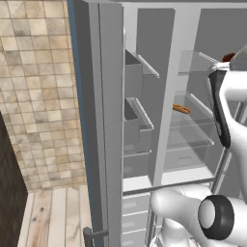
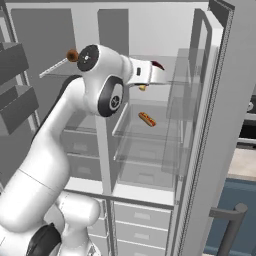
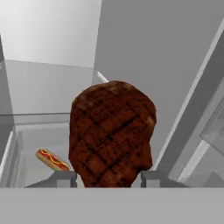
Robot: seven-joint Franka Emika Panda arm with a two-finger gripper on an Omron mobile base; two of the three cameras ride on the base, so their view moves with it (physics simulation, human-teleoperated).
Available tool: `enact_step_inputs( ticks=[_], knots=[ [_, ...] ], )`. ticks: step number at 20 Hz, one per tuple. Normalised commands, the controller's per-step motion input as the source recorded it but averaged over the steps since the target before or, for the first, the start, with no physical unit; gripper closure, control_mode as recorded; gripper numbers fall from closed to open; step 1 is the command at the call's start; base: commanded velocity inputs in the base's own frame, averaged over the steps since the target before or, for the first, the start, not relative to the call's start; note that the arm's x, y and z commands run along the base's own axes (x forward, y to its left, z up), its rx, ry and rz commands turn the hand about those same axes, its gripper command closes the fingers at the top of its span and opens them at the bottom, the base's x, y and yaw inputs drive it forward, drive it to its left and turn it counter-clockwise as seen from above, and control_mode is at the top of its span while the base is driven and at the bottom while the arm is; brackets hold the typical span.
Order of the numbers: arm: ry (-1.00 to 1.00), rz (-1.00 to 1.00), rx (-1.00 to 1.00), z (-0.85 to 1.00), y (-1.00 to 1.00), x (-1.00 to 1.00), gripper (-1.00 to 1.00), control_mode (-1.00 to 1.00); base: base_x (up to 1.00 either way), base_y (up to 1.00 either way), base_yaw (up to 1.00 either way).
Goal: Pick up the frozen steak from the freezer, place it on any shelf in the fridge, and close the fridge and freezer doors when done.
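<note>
Between the gripper fingertips sits the dark red-brown grill-marked frozen steak, clamped from both sides, jaws narrow on it. Hand view: steak up in the air w/ grey fridge side wall behind it. Below-left, an orange-brown sausage-like item lies on a see-through glass shelf, well apart from the steak. Right base view: white arm reaches into the wider compartment at upper-shelf height, steak's red edge showing past the hand; sausage item on a lower shelf. Left base view: freezer w/ solid grey bins, left of fridge. Both tall grey doors stand open.
</note>
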Motion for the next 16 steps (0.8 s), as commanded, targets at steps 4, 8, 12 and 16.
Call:
enact_step_inputs(
  ticks=[4, 8, 12, 16],
  knots=[
    [0.00, 0.00, 0.15, 0.00, -0.46, 0.68, 1.00, -1.00, 0.00, 0.00, 0.00],
    [0.18, 0.00, 0.11, 0.00, -0.42, 0.73, 1.00, -1.00, 0.00, 0.00, 0.00],
    [0.14, 0.00, 0.07, -0.02, -0.23, 0.85, 1.00, -1.00, 0.00, 0.00, 0.00],
    [0.03, 0.07, 0.07, -0.27, -0.36, 0.95, 1.00, -1.00, 0.00, 0.00, 0.00]
  ],
)
